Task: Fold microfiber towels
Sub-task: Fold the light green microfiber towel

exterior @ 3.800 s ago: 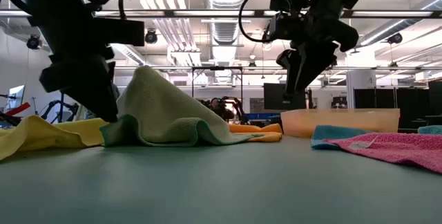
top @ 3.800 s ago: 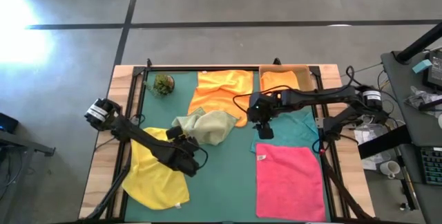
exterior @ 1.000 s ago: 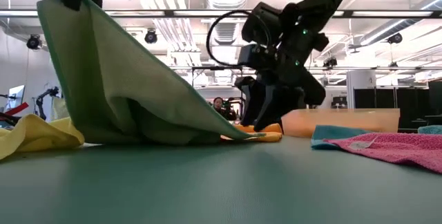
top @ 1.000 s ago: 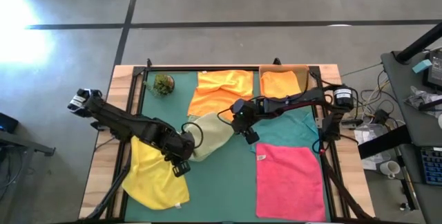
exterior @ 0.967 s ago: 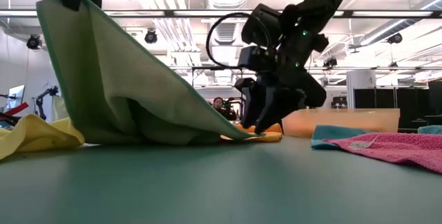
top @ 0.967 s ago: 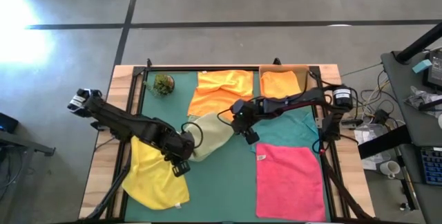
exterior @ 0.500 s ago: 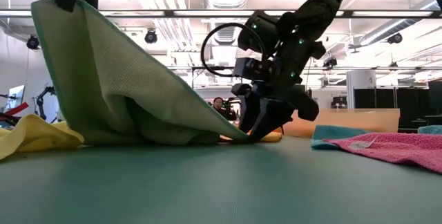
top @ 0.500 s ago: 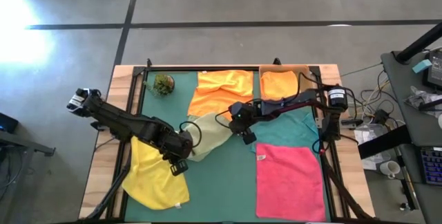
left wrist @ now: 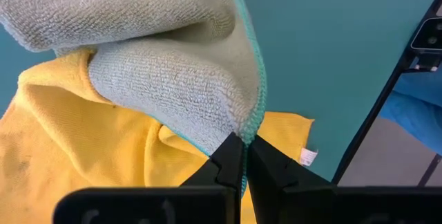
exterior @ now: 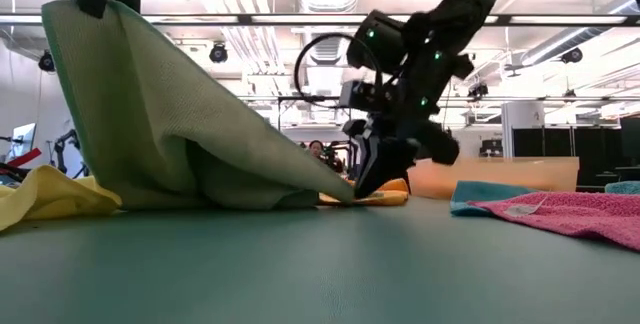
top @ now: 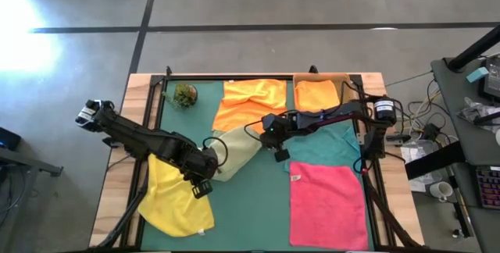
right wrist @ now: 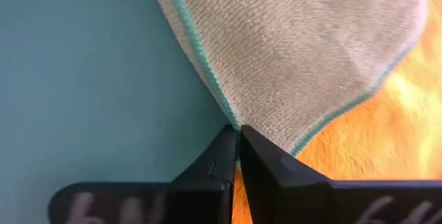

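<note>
The olive green towel [top: 238, 150] is stretched between my two grippers in mid-table. My left gripper [top: 206, 165] is shut on its raised corner, high at the left of the low view [exterior: 97, 6]. My right gripper [top: 266, 139] is shut on the opposite corner, down at the table beside the spread orange towel [top: 251, 103]. The towel's middle [exterior: 215, 179] bunches on the green mat. A yellow towel [top: 176, 198] lies crumpled under my left arm. Pink [top: 328, 202] and teal [top: 337, 145] towels lie flat on the right. My left gripper pinches the olive towel's corner [left wrist: 243, 131], at its teal-stitched edge, between its two fingers, which point steeply down. That corner is lifted well clear, and the cloth slopes down from it to the table. My right gripper pinches the olive towel's pointed corner [right wrist: 233, 122] between its two fingertips, slanting down from the table's right side. The corner stays low [exterior: 352, 196], at the edge of the orange towel; the cloth beside it lies flat.
A second orange towel [top: 316, 94] lies in the tan tray [top: 344, 83] at the far right. A green plant ball [top: 185, 94] sits at the far left. The wooden table frame [top: 133, 128] borders the mat. Bare mat shows in the near middle [top: 250, 214].
My right gripper, open around the olive towel's low corner a moment ago, has shut on it and rolled slightly. My left gripper has kept the other corner raised, and the towel has kept its sloping shape.
</note>
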